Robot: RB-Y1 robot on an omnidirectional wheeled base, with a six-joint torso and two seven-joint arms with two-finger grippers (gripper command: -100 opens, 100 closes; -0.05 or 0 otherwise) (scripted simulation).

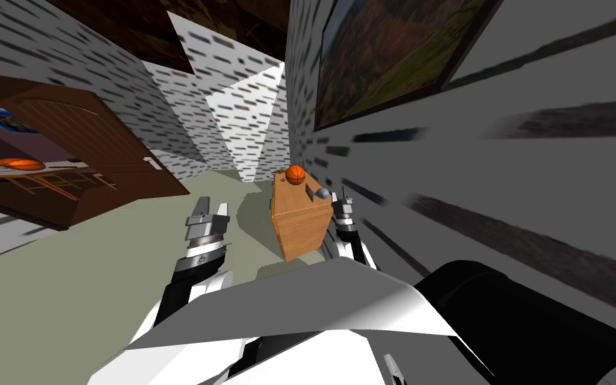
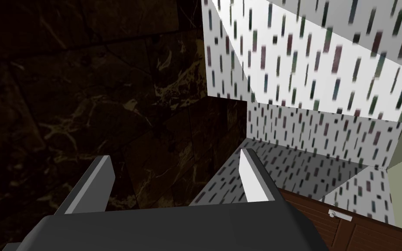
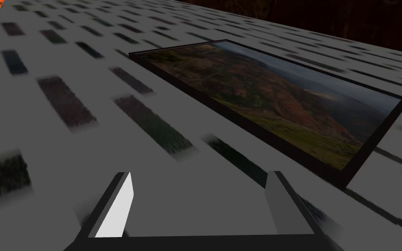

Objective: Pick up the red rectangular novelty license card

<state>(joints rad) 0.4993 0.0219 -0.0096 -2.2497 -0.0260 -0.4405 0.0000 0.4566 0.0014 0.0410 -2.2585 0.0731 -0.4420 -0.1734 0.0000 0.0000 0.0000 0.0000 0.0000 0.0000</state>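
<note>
Head view: a light brown, box-shaped wooden cabinet [image 1: 300, 230] stands against the right wall, below a dark-framed landscape picture [image 1: 393, 53]. On its top, an orange basketball [image 1: 295, 174] sits at the far end. A small dark grey block [image 1: 310, 192] and a grey ball [image 1: 324, 194] lie nearer. The position and long axis of the red rectangular novelty license card cannot be told. The left gripper [image 1: 210, 208] is left of the cabinet, over the olive floor [image 1: 66, 287]. The right gripper [image 1: 345, 198] is between the cabinet and the wall.

Left wrist view: the left gripper [image 2: 176, 156] has its fingers apart.

Right wrist view: the right gripper [image 3: 200, 174] has its fingers apart.
</note>
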